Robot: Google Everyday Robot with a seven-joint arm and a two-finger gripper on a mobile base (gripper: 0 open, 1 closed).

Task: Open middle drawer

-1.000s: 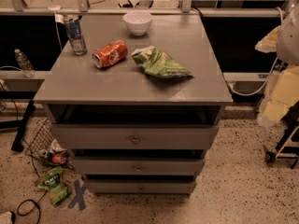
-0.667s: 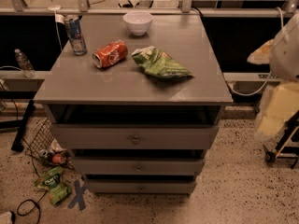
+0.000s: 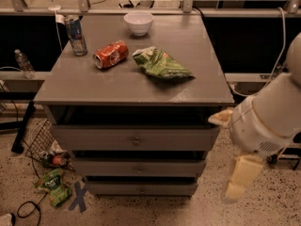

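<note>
Step in hand: approach, not yet contact.

- Gripper point(image 3: 240, 178): I take it to be the pale yellowish end hanging below the bulky white arm housing point(image 3: 270, 121), off the table's front right corner and down beside the cabinet's right flank. It is released, not clenched. It holds nothing that I can see.
- Target: the middle drawer point(image 3: 138, 167), a wide, shallow grey wooden front with a tiny round knob point(image 3: 139, 170) at its centre. It sits second down under the table's front edge, between the taller grey top drawer point(image 3: 136, 138) and the narrow lowest drawer point(image 3: 141, 188).
- The gripper is well apart from that knob, off to the right.

How I'd do it well:
- Swing in front of the cabinet first and face the drawer squarely.
- Line up on the small knob, not the bigger one above.
- The knob is tiny, so centre carefully before closing.
- Pull straight out, away from the table's front edge. A skewed pull would likely bind the drawer.
- Keep the arm housing below the table's edge. The crumpled green crisp bag point(image 3: 160, 64) and dented red can point(image 3: 111, 54) on the grey table point(image 3: 202, 86) need not be disturbed.
</note>
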